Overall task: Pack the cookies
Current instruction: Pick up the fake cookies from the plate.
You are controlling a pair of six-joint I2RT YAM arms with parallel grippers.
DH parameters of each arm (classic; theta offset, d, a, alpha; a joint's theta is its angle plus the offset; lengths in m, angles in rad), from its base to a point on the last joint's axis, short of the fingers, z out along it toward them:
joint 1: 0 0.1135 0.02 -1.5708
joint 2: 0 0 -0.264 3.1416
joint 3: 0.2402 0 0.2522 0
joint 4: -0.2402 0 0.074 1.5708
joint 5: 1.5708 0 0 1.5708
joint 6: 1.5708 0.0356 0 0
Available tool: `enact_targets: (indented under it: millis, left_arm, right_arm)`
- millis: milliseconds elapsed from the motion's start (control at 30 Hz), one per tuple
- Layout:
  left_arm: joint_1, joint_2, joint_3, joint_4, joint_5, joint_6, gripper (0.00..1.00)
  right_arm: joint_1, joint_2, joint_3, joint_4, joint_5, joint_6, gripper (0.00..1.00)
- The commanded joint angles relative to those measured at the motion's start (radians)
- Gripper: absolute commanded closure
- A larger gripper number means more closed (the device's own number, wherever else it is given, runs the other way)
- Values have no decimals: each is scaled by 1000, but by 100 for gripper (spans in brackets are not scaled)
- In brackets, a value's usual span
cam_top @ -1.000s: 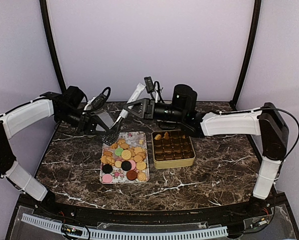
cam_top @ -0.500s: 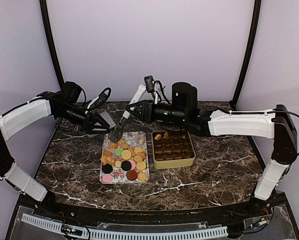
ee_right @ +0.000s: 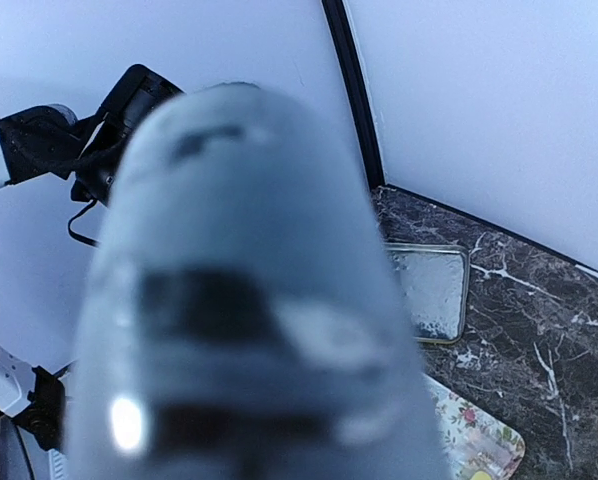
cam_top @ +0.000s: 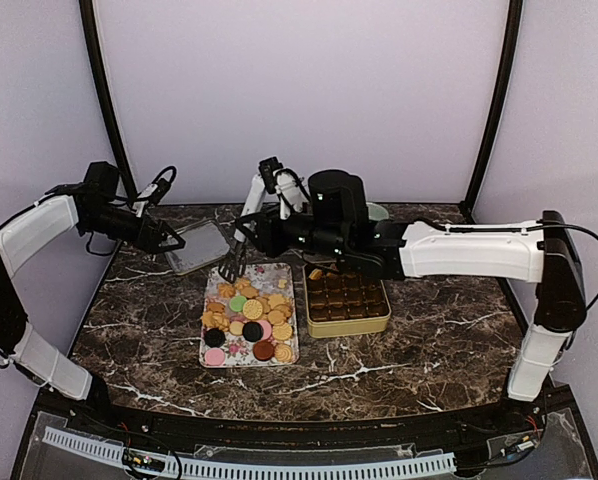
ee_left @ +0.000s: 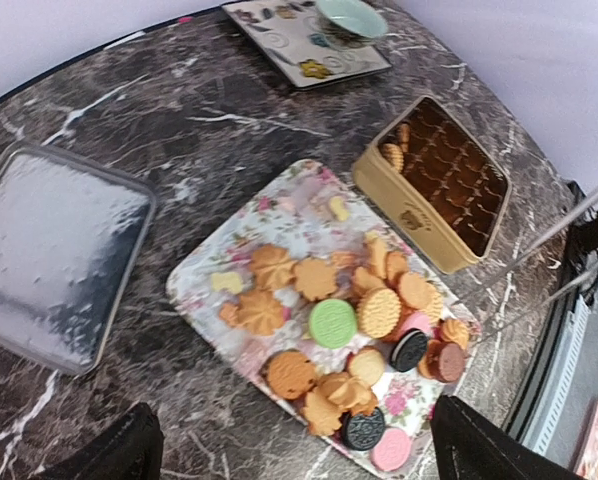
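The cookies [cam_top: 247,315] lie heaped on a flowery tray [cam_top: 285,272], which also shows in the left wrist view [ee_left: 279,205] with the cookies [ee_left: 331,322]. To the tray's right stands a gold tin [cam_top: 347,322] with two or three cookies [cam_top: 319,272] in its far-left cells. My right gripper [cam_top: 263,232] is shut on a white-handled slotted spatula, its black head hanging just over the tray's far-left corner. The spatula's handle [ee_right: 249,300] blocks most of the right wrist view. My left gripper [cam_top: 176,240] [ee_left: 294,455] stands open and empty, back left of the tray.
A silver tin lid [cam_top: 199,247] [ee_left: 59,255] lies flat on the marble table just in front of my left gripper. A patterned plate [ee_left: 309,45] with a pale green cup [ee_left: 349,15] sits at the back, behind the right arm. Black frame posts stand at both back corners.
My left gripper has opened and let go of the lid, which now lies on the table, and the arm has drawn back left. My right arm has kept the spatula at the tray's far corner.
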Motion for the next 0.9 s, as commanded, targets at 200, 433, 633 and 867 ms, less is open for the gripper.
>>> enact_targets:
  millis: [200,433,633,867]
  left_arm:
    - [109,-44,-108,11,-105,-14,4]
    - [133,-71,-140,14,-96,-6,4]
    - [142,-83,-151,11,-94,1,4]
    - [147,-94,-158,4,-87,8,3]
  right_arm:
    - [62,238,218,4,256,-148,65]
    - [63,359,340,14,279,-169,62]
    - [63,441,410,22,308,-184,61]
    - [63,515,479,26,329,-194,60]
